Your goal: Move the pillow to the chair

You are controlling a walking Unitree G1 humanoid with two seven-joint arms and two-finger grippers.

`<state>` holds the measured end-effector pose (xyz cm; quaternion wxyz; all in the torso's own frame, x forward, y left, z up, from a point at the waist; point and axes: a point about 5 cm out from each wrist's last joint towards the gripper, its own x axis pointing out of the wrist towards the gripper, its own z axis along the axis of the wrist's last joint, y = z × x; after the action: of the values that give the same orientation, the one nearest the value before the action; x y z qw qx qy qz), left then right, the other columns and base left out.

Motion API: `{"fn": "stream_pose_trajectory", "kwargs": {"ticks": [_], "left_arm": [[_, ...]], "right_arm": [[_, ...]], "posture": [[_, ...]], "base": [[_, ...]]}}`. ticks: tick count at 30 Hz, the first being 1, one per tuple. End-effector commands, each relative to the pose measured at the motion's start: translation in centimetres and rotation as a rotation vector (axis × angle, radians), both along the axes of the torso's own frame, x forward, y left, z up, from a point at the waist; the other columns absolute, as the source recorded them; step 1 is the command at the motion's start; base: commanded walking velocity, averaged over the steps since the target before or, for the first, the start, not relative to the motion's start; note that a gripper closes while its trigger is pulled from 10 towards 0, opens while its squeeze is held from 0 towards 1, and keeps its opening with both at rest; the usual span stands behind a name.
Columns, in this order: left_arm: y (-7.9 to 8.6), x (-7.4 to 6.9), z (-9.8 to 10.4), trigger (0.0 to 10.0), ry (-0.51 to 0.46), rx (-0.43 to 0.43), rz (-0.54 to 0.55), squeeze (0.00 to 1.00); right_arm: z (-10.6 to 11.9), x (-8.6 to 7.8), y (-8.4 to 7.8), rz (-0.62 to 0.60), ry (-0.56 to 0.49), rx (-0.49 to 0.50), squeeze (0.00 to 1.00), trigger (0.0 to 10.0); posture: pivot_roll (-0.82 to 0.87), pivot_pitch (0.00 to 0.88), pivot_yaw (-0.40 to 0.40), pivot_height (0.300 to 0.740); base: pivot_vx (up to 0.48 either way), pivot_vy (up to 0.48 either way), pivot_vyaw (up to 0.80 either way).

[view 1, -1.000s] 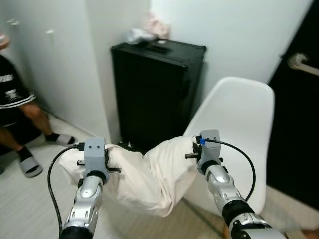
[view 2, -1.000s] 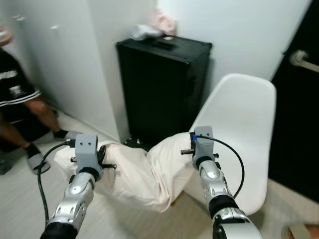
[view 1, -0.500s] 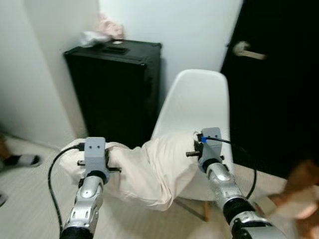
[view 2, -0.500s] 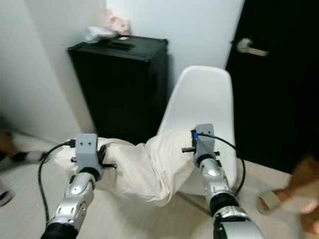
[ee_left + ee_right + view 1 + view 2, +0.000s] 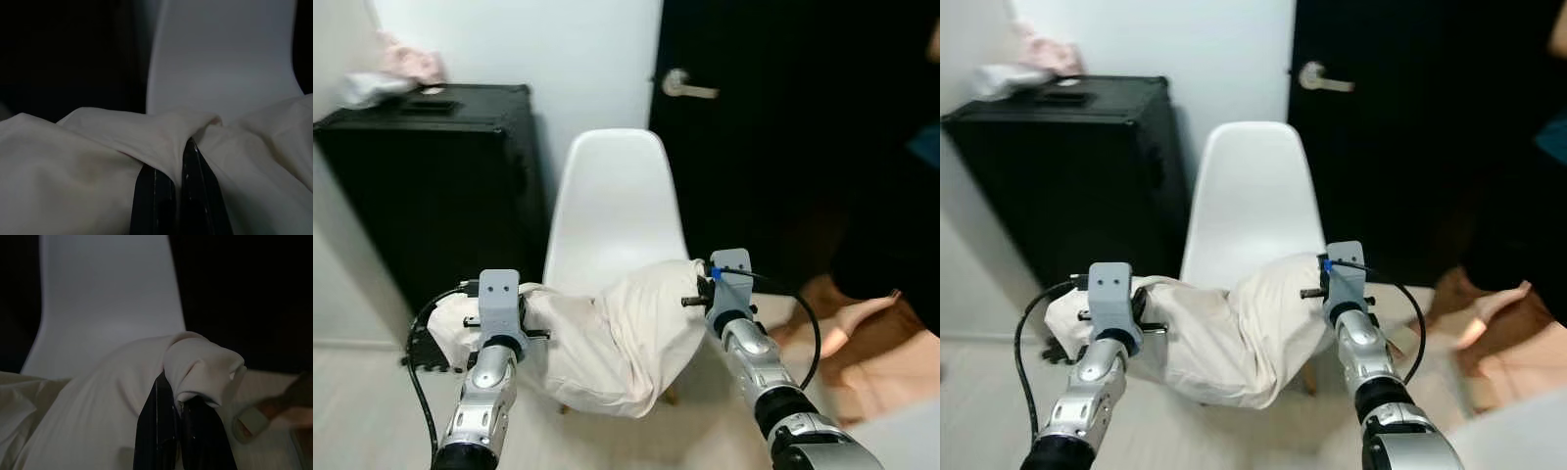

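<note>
Against the white wall on the left stood a black case (image 5: 431, 186), a crumpled pale cloth (image 5: 382, 73) lying on its top at the far left corner. Your left gripper (image 5: 178, 169) was pinched tight on a fold of the cream pillow (image 5: 607, 338), its two black fingers (image 5: 154, 196) pressed together with the fabric bunched between and over them. From the head camera you saw that arm's grey wrist block at the pillow's left end, a black cable looping down beside it.

The pillow hung slung between your two arms, sagging in the middle, held in front of the white chair (image 5: 612, 206) and covering the front edge of its seat; you could not tell whether it touched the seat. The chair's back rose upright behind it, just beside the case.

Your right gripper (image 5: 178, 406) was likewise clamped on the pillow's right end, a knot of cloth (image 5: 203, 367) bulging over its closed fingers (image 5: 159, 431). Behind the chair, a dark door (image 5: 773, 127) carried a silver lever handle (image 5: 685, 86). At the far right, low on the floor, a person's bare leg (image 5: 847, 328) showed, blurred, beside the door.
</note>
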<state>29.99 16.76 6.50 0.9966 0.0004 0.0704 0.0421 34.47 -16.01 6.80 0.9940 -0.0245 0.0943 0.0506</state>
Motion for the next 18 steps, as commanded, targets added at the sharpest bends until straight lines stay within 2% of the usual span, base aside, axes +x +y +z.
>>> {"fn": "stream_pose_trajectory", "kwargs": {"ticks": [1, 12, 18], "left_arm": [[-0.30, 0.34, 0.64, 10.0, -0.027, 0.018, -0.012, 0.00], [-0.12, 0.46, 0.65, 10.0, -0.022, 0.005, 0.000, 0.00], [-0.21, 0.46, 0.59, 10.0, -0.016, -0.008, 0.006, 0.00]], "right_arm": [[0.33, 0.28, 0.40, 0.011, -0.006, 0.016, 0.00, 10.0], [0.25, 0.33, 0.62, 0.028, 0.007, 0.031, 0.00, 10.0], [0.17, 0.30, 0.98, 0.064, 0.012, 0.016, 0.00, 10.0]], "posture": [[0.06, 0.039, -0.002, 0.740], [0.06, 0.023, 0.001, 0.740], [0.06, 0.021, -0.002, 0.740]], "base": [[0.000, 0.000, -0.80], [0.000, 0.000, -0.80], [0.000, 0.000, 0.00]]}}
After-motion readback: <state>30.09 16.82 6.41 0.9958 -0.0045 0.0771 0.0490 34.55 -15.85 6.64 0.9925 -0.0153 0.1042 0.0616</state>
